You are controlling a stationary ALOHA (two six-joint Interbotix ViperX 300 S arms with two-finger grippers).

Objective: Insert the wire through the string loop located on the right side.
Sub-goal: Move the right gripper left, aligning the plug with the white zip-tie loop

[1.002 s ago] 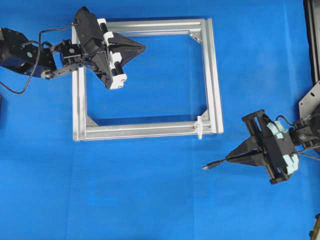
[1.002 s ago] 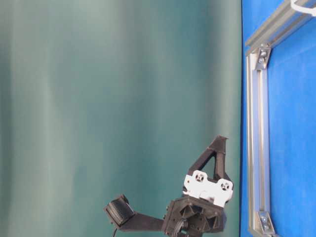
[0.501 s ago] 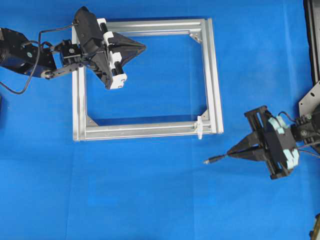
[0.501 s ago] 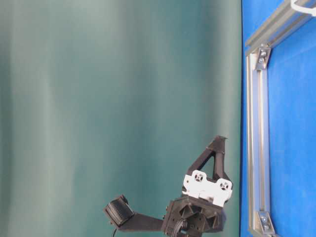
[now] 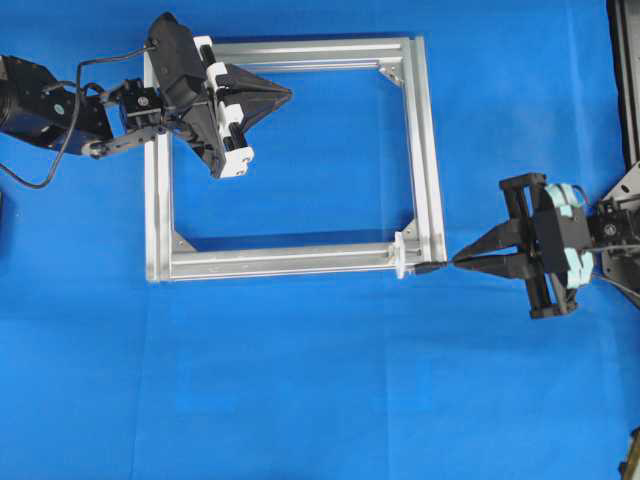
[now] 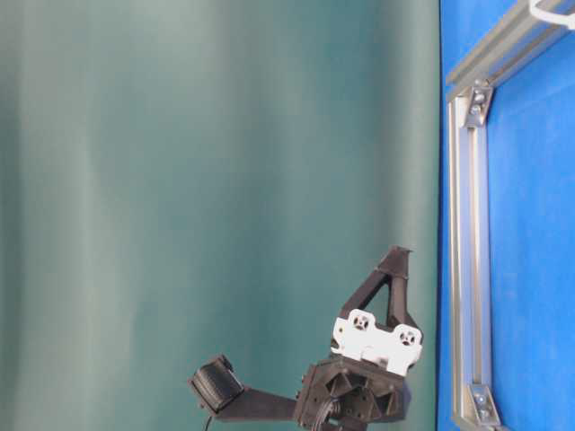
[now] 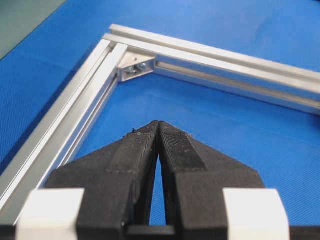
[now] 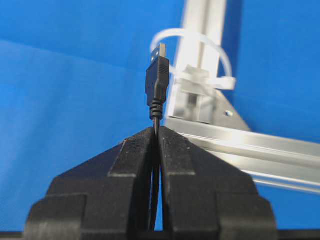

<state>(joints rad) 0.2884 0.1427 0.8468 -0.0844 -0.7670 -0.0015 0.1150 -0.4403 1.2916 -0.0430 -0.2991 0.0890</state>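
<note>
Pinching the wire between closed fingers, the right gripper points its plug tip at the string loop, just short of it, at the frame's lower right corner. One wire, one loop, one frame. Left gripper closed, empty, over the blue cloth inside the frame's upper left part. Bare blue tabletop surrounds the frame.
</note>
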